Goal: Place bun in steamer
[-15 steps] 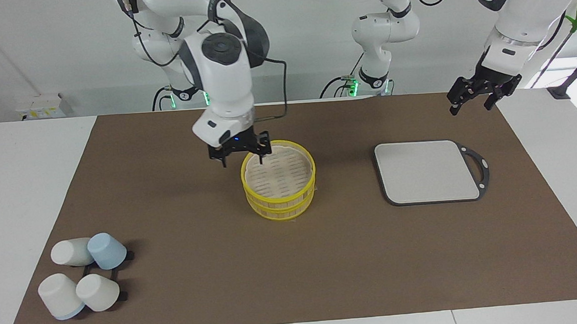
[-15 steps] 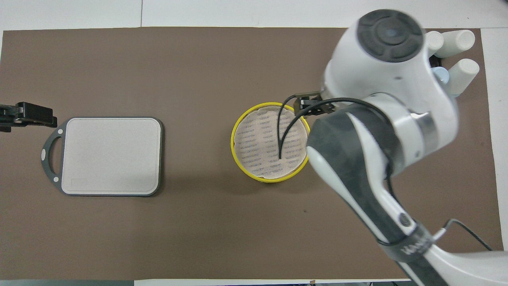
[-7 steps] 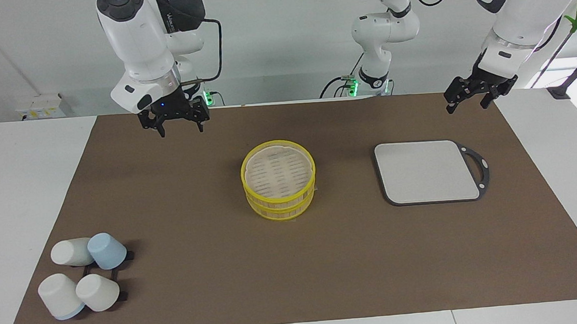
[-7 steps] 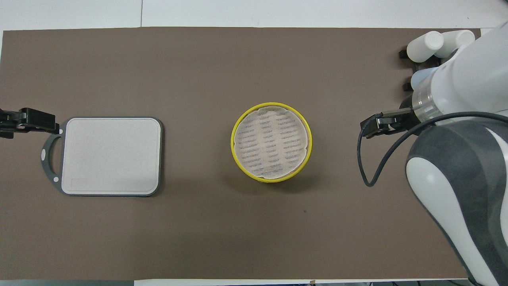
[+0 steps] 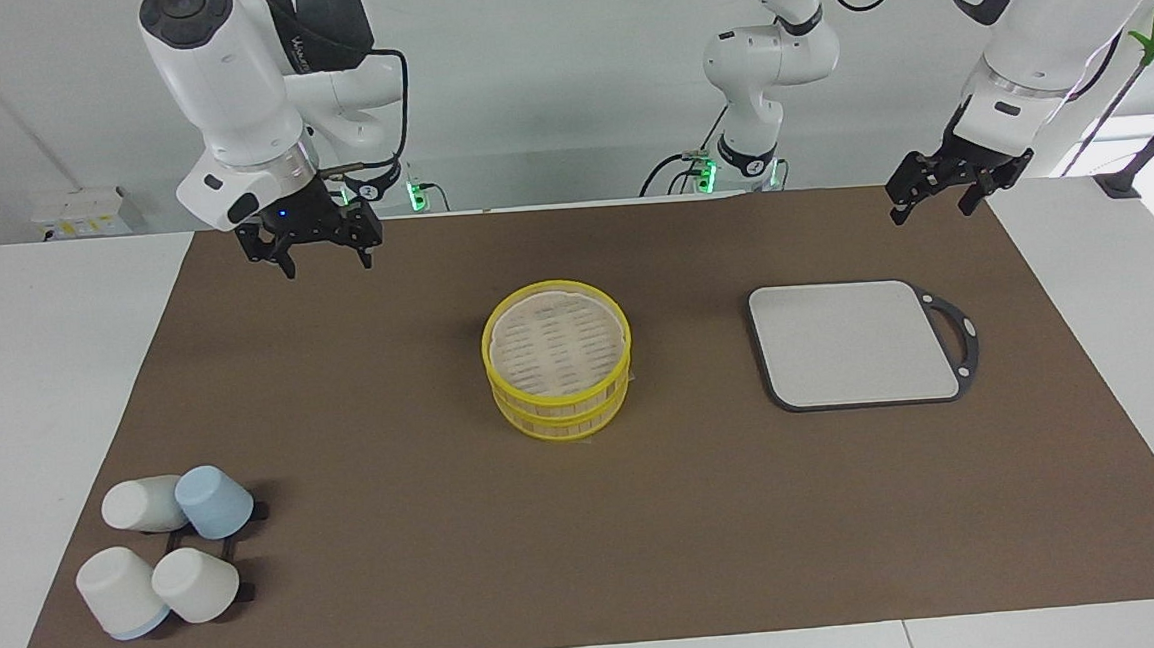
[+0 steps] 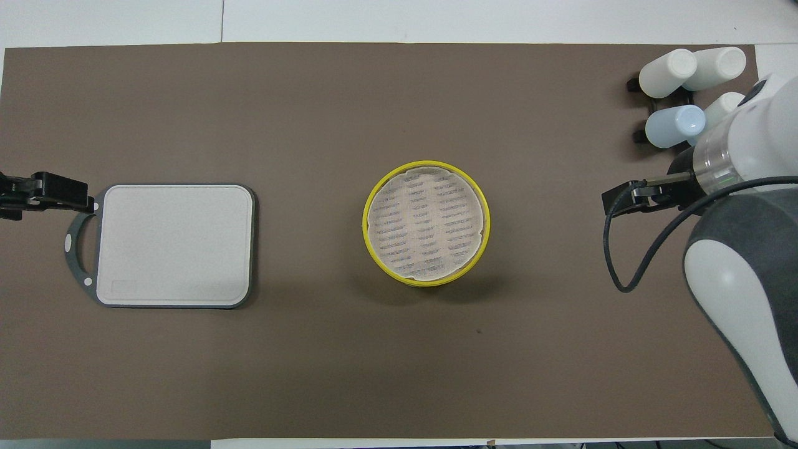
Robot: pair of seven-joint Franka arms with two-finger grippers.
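The steamer (image 5: 558, 358) stands in the middle of the brown mat, two yellow-rimmed tiers with a pale patterned surface inside the top rim; it also shows in the overhead view (image 6: 426, 223). The bun is not in view in either frame. My right gripper (image 5: 312, 250) is open and empty, raised over the mat's edge by the robots, well away from the steamer toward the right arm's end; it also shows in the overhead view (image 6: 629, 198). My left gripper (image 5: 942, 197) is open and empty, raised over the mat at the left arm's end (image 6: 37, 191), and waits.
A grey square board (image 5: 854, 342) with a dark handle lies beside the steamer toward the left arm's end (image 6: 174, 244). Several white and blue cups (image 5: 165, 550) sit on a black rack at the right arm's end, farther from the robots (image 6: 686, 87).
My right gripper has left the steamer's rim, risen and drawn back toward the right arm's end and the robots. The left gripper has barely moved. The steamer has stayed put.
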